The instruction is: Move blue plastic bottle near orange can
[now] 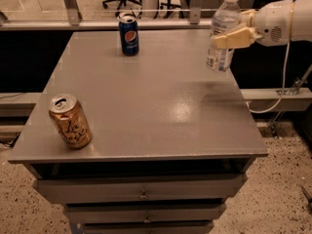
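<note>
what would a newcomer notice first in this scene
The white arm's gripper reaches in from the right, shut on the blue plastic bottle, holding it upright above the far right edge of the grey table. The orange can stands alone at the near left corner, and a blue Pepsi can stands at the far edge.

Claw (223,37) sits over the far right edge of the desk (146,91); its fingers (236,37) are pale cream-yellow, flat, blunt-ended and matt. Directly right of the claw, a short cream collar joins a glossy white rounded housing (285,14) with a small round patch of dark perforations low on its face and one thin dark seam ring. A thin pale cable (286,62) leaves the housing's underside, hanging below and right of the claw.
</note>
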`<control>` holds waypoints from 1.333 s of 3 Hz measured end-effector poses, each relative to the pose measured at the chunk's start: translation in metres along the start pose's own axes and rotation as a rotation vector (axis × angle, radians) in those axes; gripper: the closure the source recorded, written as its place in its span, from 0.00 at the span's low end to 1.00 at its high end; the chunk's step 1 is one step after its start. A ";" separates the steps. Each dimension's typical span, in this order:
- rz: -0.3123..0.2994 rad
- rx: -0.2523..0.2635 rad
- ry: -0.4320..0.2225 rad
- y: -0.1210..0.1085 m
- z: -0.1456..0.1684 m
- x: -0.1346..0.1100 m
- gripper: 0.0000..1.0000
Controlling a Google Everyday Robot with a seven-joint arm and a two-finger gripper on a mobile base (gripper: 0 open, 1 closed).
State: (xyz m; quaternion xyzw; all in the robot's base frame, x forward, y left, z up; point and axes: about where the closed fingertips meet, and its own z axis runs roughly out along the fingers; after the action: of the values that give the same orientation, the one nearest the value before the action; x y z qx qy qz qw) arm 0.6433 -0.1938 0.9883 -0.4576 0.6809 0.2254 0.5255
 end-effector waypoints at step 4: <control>0.087 -0.340 -0.218 0.148 0.096 -0.047 1.00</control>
State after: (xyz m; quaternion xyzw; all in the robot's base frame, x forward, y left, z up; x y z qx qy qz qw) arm 0.5666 -0.0290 0.9725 -0.4826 0.5914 0.4077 0.5011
